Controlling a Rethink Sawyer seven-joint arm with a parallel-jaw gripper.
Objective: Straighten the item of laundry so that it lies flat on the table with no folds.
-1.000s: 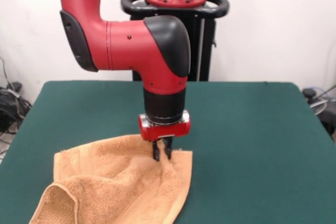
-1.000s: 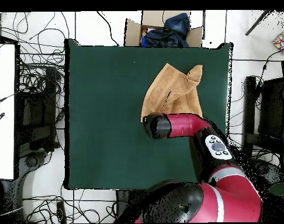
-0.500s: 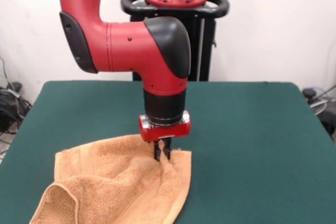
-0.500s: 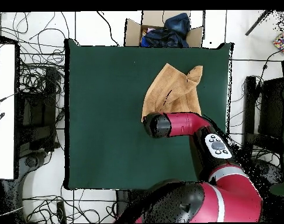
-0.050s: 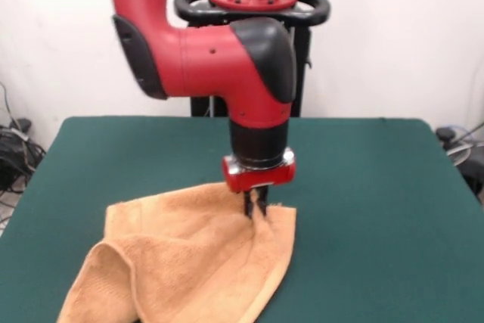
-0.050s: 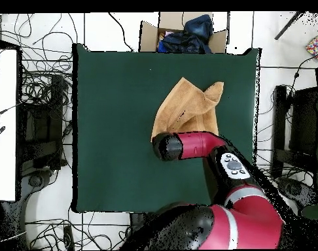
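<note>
The item of laundry (image 5: 189, 259), a peach terry towel, lies crumpled on the green table (image 5: 363, 209) at the front left, with a rolled fold at its near left corner. My gripper (image 5: 255, 207) points straight down at the towel's far right corner and is shut on a pinch of the cloth, which rises in a small ridge to the fingers. From above, the towel (image 6: 188, 108) spreads away from the arm's black wrist (image 6: 167, 146), which hides the gripper itself.
A cardboard box with dark cloth (image 6: 184, 33) sits past the table's far edge in the overhead view. Cables (image 6: 47, 85) lie on the floor beside the table. The red arm (image 6: 207, 147) reaches across the table's near right part.
The gripper has moved to the right in the front view, dragging the held corner and the whole towel with it. The rolled fold at the near left has shifted right too.
</note>
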